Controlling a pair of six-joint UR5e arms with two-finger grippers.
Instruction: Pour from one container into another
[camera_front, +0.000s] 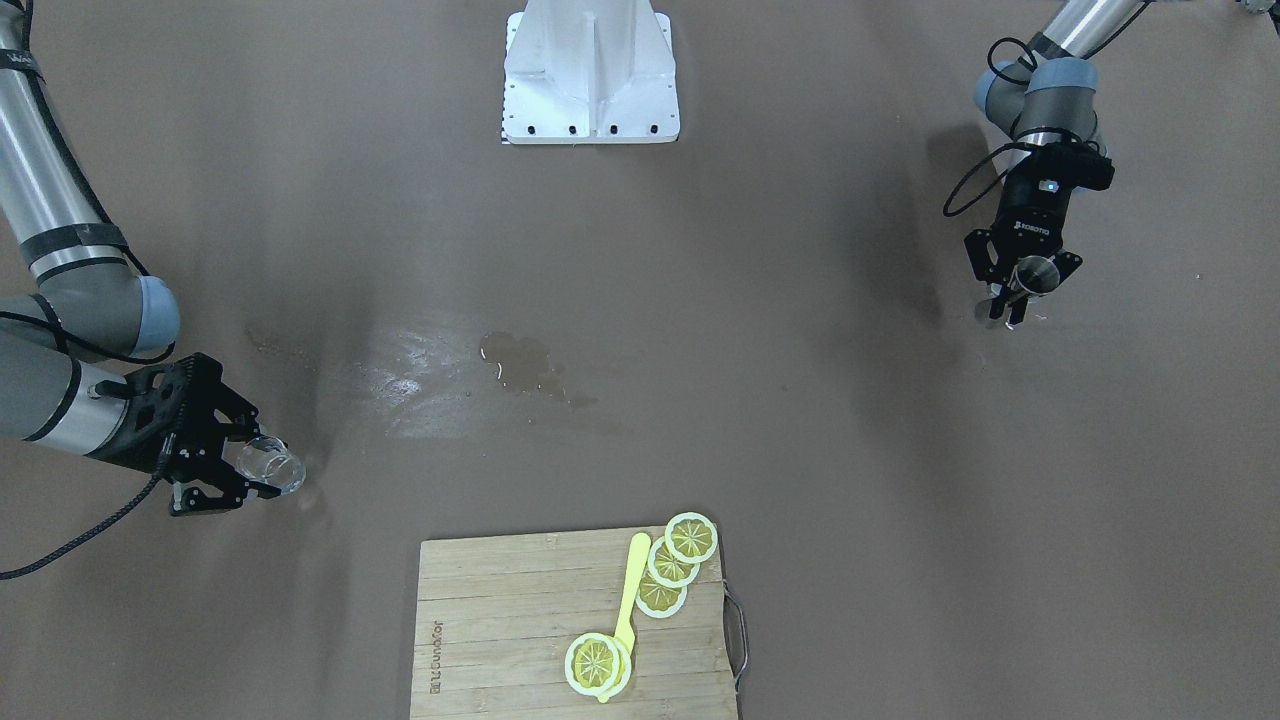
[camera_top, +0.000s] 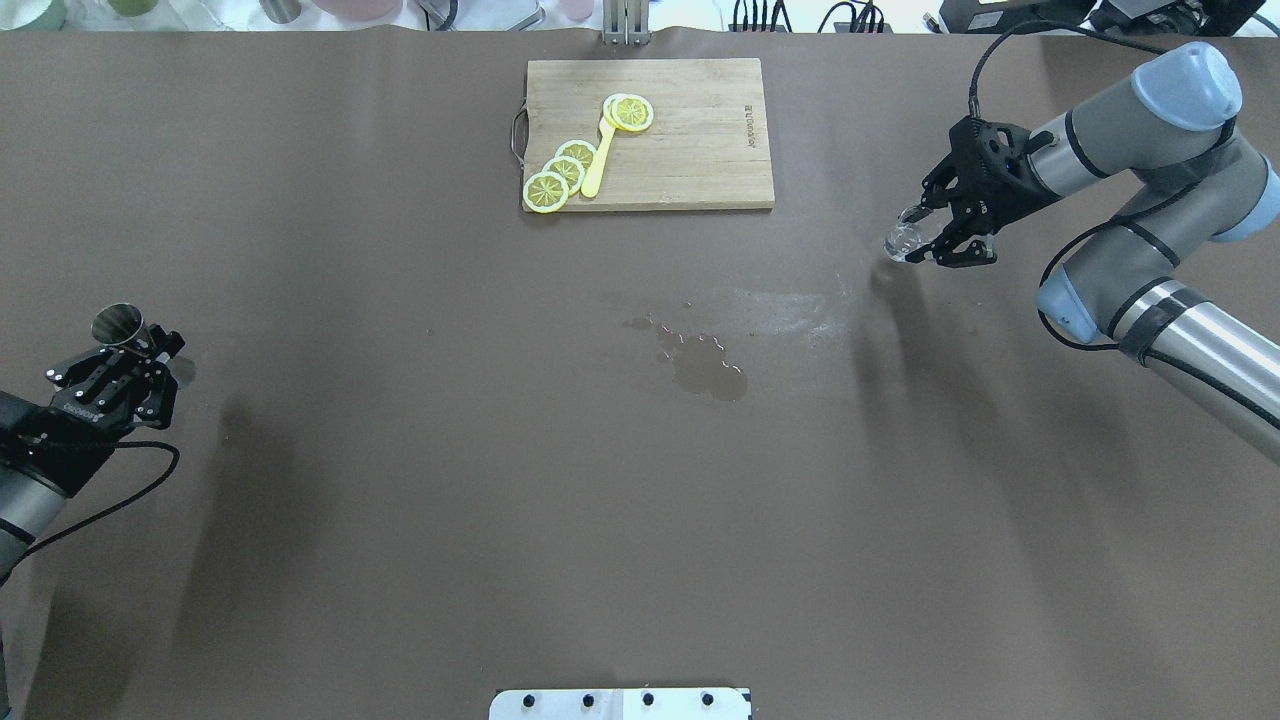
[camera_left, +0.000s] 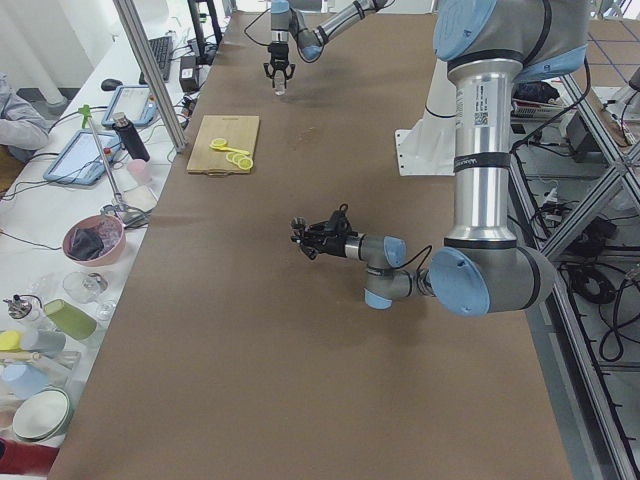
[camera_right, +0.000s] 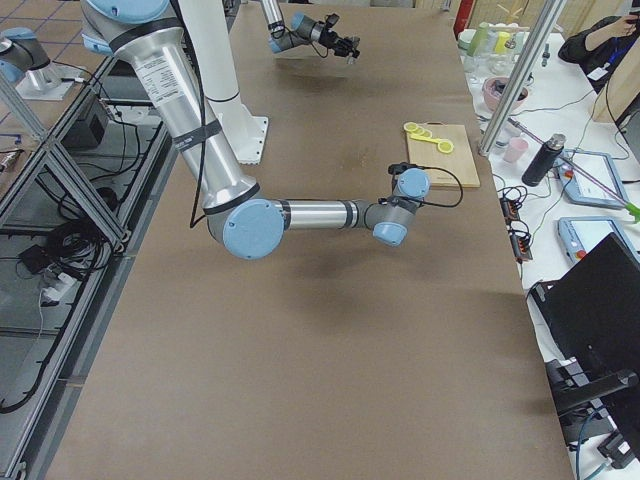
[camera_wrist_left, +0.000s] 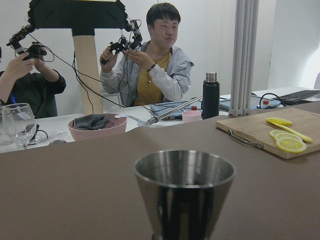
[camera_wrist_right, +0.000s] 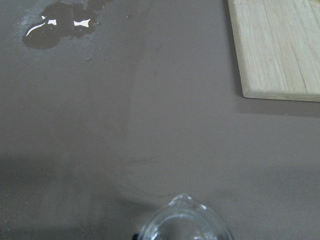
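A steel jigger (camera_top: 118, 324) stands upright in my left gripper (camera_top: 150, 352), which is shut on it near the table's left edge. In the front view the same jigger (camera_front: 1037, 272) sits between the left gripper's fingers (camera_front: 1020, 286). Its open rim shows in the left wrist view, jigger (camera_wrist_left: 184, 192). My right gripper (camera_top: 920, 238) is shut on a clear spouted glass (camera_top: 903, 241), just right of the board. The glass (camera_front: 275, 467) looks tilted in the right gripper (camera_front: 262, 465). Only the glass's rim (camera_wrist_right: 185, 224) shows in the right wrist view.
A wooden cutting board (camera_top: 700, 150) at the far edge carries lemon slices (camera_top: 560, 175) and a yellow utensil (camera_top: 597, 165). A wet puddle (camera_top: 705, 370) lies mid-table. The robot base (camera_front: 590, 75) is at the near edge. Operators (camera_wrist_left: 150, 65) sit beyond the far side.
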